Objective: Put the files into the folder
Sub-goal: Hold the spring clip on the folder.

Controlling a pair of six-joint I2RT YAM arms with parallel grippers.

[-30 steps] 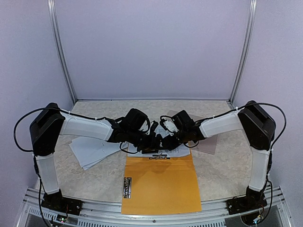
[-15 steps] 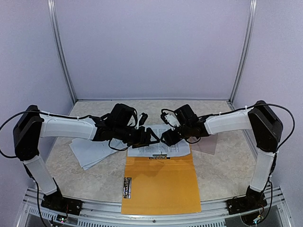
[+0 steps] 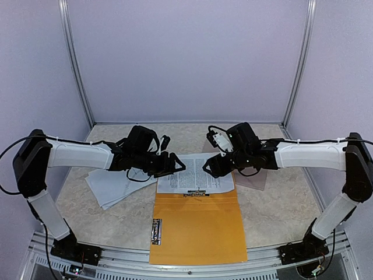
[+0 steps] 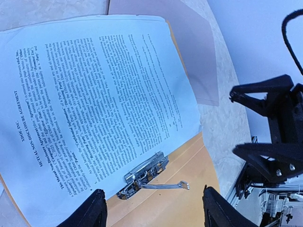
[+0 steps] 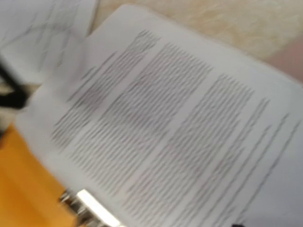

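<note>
A white printed file lies on the upper half of the open orange folder, its lower edge at the metal clip. The left wrist view shows the same file, the folder and the clip with its lever raised. My left gripper hovers open above the file's left part, with nothing between its fingers. My right gripper is above the file's right part, with its jaws spread. The right wrist view is blurred and shows mostly the file.
More white sheets lie fanned on the table to the left. A taupe cover lies to the right of the folder. A small metal clip piece sits by the folder's left edge. The aluminium rail runs along the near edge.
Both grippers have drawn apart from the clip area, the left one to the left and the right one to the right and back. The file is now uncovered. Both arms are drawn back more.
</note>
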